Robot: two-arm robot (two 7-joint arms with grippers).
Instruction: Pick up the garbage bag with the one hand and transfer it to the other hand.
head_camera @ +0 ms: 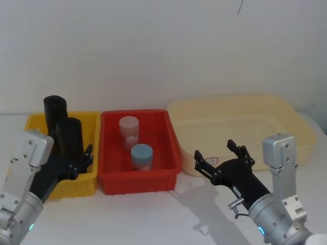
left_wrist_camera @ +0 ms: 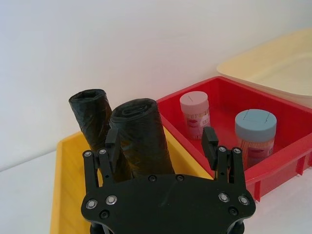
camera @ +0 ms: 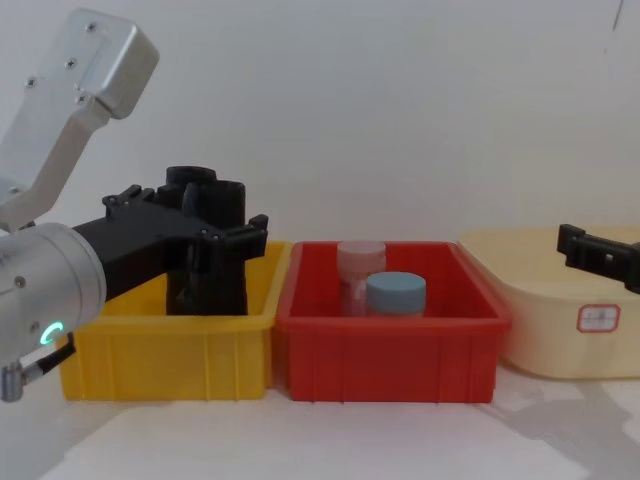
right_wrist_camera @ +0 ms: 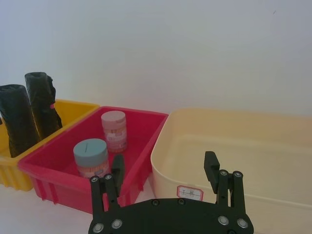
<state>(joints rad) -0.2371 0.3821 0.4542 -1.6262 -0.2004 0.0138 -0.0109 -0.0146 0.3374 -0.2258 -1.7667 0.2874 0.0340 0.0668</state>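
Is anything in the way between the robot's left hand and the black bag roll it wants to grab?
Nothing visible is. The left gripper has its jaws open on either side of the nearer tall matte black garbage bag roll in the yellow plastic bin. The second black roll stands just behind it, not between.

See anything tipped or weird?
Nothing stands out. The garbage bag and second roll stand in the yellow bin, the blue-lidded jar and pink jar upright in the red bin. The left gripper's open jaws flank the garbage bag; the right gripper hovers open.
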